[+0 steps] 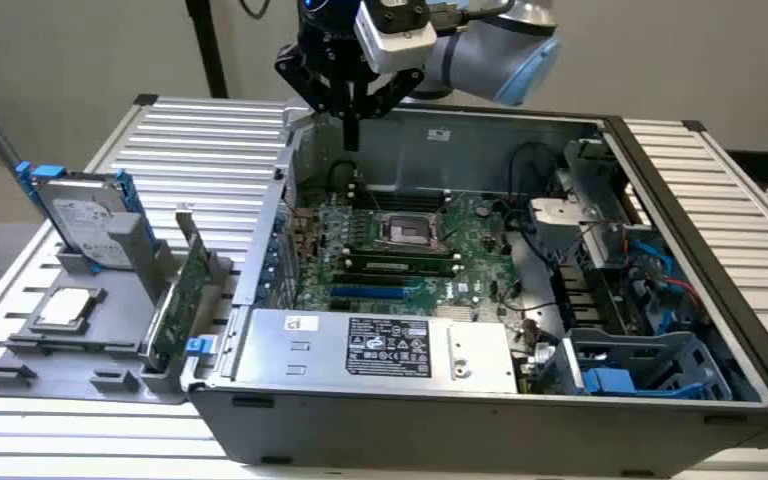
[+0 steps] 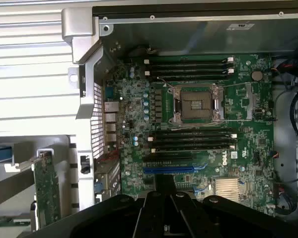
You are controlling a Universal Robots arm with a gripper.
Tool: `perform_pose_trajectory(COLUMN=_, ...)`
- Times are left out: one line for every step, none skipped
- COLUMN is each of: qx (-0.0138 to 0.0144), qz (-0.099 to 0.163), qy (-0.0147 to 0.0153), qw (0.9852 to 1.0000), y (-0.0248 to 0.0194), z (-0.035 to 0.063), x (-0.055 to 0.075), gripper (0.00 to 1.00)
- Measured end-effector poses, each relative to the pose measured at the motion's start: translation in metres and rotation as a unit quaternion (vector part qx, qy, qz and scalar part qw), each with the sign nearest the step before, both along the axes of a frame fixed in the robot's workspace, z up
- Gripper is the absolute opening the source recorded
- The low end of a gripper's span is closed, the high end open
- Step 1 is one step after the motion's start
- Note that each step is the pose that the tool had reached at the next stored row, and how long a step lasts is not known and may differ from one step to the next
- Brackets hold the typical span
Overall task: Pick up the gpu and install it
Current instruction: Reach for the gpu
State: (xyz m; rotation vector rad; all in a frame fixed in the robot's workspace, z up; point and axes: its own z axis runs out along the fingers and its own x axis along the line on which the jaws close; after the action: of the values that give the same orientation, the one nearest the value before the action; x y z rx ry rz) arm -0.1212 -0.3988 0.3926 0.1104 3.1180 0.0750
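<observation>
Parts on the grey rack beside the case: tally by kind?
hard drive: 1
CPU: 1
gpu: 1
Total: 3, all on the rack

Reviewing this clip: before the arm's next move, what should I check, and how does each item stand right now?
1. The claw is empty: ok, shut on nothing, above the open case.
2. The gpu is accessible: ok, upright in the grey holder beside the case.
3. The blue slot is free: ok, nothing seated.
4. The claw is over the gpu: not ok, it hangs over the case.
5. Slot free of debris: cannot tell.
</observation>
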Motion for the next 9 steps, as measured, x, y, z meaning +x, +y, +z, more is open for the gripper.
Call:
perform_pose_trajectory(qx=0.0, qz=0.0, qy=0.0, qw=1.0, y=0.0, z=0.0, x=0.0, gripper=0.11)
perform_pose_trajectory(qx=0.0, qz=0.0, qy=0.0, qw=1.0, y=0.0, z=0.0, x=0.0, gripper=0.11)
perform_pose_trajectory(qx=0.0, qz=0.0, qy=0.0, qw=1.0, y=0.0, z=0.0, x=0.0, gripper=0.11)
perform_pose_trajectory(qx=0.0, qz=0.0, qy=0.0, qw=1.0, y=0.0, z=0.0, x=0.0, gripper=0.11)
perform_pose_trajectory(qx=0.0, qz=0.0, qy=0.0, qw=1.0, y=0.0, z=0.0, x=0.0, gripper=0.11)
perform_pose_trajectory(qx=0.0, qz=0.0, qy=0.0, qw=1.0, y=0.0, z=0.0, x=0.0, gripper=0.11)
perform_pose_trajectory(qx=0.0, qz=0.0, qy=0.0, qw=1.0, y=0.0, z=0.0, x=0.0, gripper=0.11)
perform_pose_trajectory(qx=0.0, qz=0.0, qy=0.0, qw=1.0, y=0.0, z=0.0, x=0.0, gripper=0.11)
perform_pose_trajectory(qx=0.0, qz=0.0, qy=0.0, qw=1.0, y=0.0, z=0.0, x=0.0, gripper=0.11)
